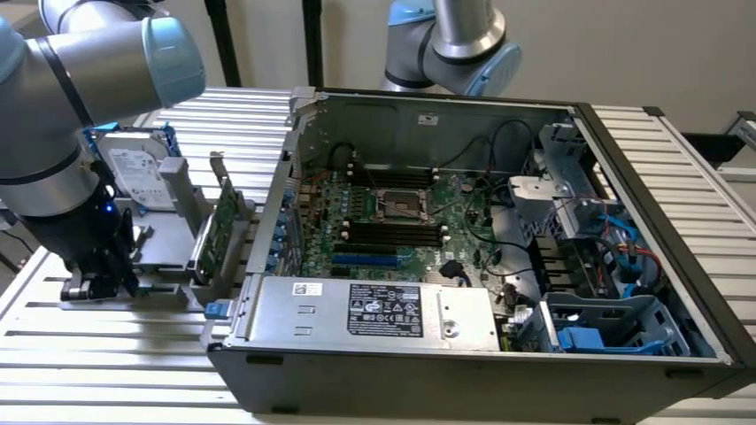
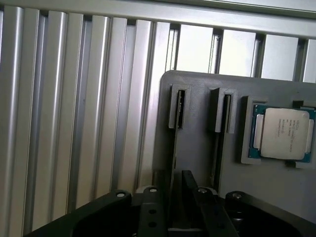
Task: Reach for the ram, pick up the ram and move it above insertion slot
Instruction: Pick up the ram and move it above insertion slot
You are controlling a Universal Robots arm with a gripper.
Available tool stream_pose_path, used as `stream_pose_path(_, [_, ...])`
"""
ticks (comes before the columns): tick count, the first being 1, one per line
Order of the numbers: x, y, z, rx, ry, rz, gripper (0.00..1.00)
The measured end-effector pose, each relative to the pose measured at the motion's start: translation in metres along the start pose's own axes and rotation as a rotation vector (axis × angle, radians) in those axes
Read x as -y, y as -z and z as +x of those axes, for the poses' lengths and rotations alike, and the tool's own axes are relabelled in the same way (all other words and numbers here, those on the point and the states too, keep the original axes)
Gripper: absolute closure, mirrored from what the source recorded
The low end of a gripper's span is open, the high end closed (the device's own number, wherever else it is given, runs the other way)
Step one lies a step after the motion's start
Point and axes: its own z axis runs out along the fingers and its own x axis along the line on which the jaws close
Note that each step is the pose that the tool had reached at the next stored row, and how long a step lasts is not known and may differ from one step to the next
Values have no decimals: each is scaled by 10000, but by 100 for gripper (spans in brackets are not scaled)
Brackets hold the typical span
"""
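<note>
In the wrist view a thin, narrow edge, apparently the ram (image 2: 173,148) seen edge-on, stands in one slot of the grey holder (image 2: 197,128) and runs in under my gripper (image 2: 176,207). The gripper's black body sits directly over that edge, close to the holder. A second slot (image 2: 219,111) lies beside it. In the exterior view my gripper (image 1: 101,282) is low on the holder (image 1: 165,266) at the exterior view's left, outside the open computer case (image 1: 473,221). The motherboard's black memory slots (image 1: 390,232) lie in the middle of the case.
A processor chip (image 2: 284,133) rests in a pocket of the holder. A silver hard drive (image 1: 136,173) and a green expansion card with a metal bracket (image 1: 219,230) stand on the holder. A second arm (image 1: 455,44) hangs behind the case. The ribbed metal table (image 1: 119,354) surrounds everything.
</note>
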Motion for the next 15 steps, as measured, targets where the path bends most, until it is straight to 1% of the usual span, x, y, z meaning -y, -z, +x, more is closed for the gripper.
stream_pose_path(2, [0,0,0,0,-27,0,84])
stream_pose_path(4, [0,-1,0,2,-55,0,84])
stream_pose_path(5, [0,-1,0,3,-60,0,86])
stream_pose_path(10, [0,-1,0,4,-74,0,86])
stream_pose_path(15, [3,-2,0,14,-269,2,86])
